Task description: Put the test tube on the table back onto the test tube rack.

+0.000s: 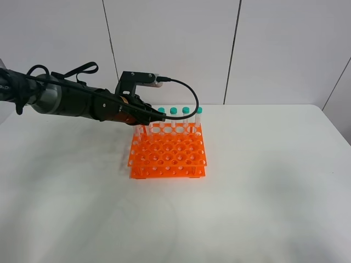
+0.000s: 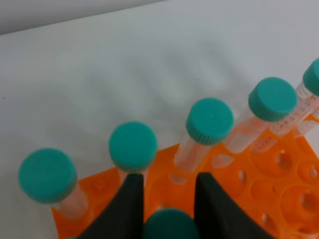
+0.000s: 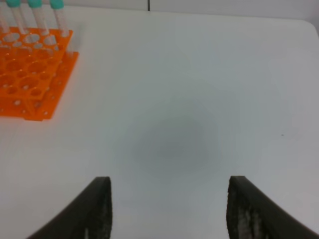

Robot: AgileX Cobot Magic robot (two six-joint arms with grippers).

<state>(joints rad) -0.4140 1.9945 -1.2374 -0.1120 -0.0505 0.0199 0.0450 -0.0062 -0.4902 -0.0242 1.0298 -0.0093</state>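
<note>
The orange test tube rack [image 1: 167, 153] stands on the white table [image 1: 263, 192]. Several teal-capped tubes [image 1: 173, 110] stand upright in its back row. My left gripper [image 1: 145, 118] hovers over the rack's back left corner. In the left wrist view its black fingers [image 2: 130, 204] close on the teal cap of a test tube [image 2: 169, 225], held just in front of the back row of tubes [image 2: 209, 120] over the rack [image 2: 279, 184]. My right gripper [image 3: 169, 209] is open and empty above bare table, and the rack [image 3: 30, 74] lies far off to one side in its view.
White wall panels stand behind the table. The table's far edge runs just behind the rack. The left arm's cable [image 1: 186, 90] arcs over the back row of tubes.
</note>
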